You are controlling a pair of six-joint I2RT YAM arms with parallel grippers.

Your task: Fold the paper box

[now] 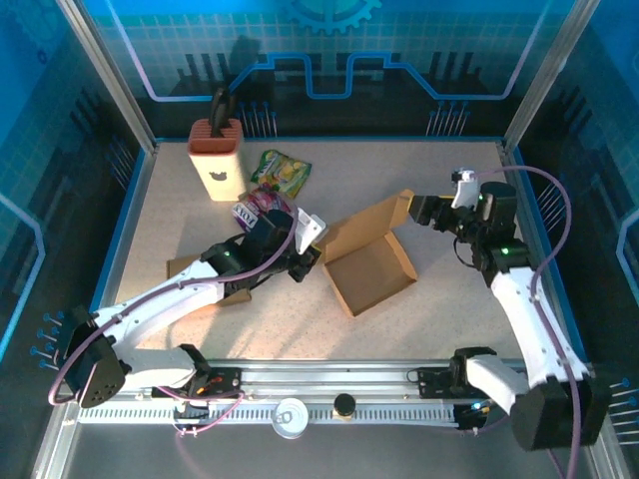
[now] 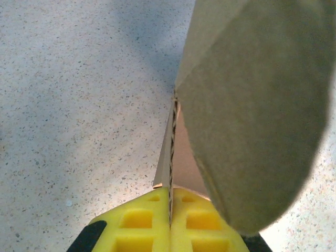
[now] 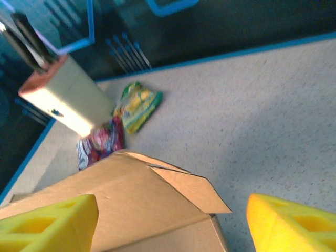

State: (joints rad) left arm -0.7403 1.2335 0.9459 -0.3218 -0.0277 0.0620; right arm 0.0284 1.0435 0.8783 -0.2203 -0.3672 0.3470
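**A:** What is hard to make out?

**B:** In the left wrist view a blurred cardboard flap sits close to the lens and covers the right half, so the rest of the paper box is hidden there. From above, the wrist hides the fingertips of the left gripper. A flat brown piece lies partly under that arm — I cannot tell what it is. The right wrist view cuts the box off at the bottom edge.

**A:** Where is the box, and how does it lie?

**B:** Mid-table, between the two arms. The tray opens upward, and its long axis runs from the left up toward the far right. The lid rises from the far long side toward the back wall.

**A:** And the hands?

**B:** The left one is pinched tight on a thin cardboard edge at the box's left end. The right gripper stands wide at the lid's far right corner — holding nothing. Behind are a knife block and two snack packets.
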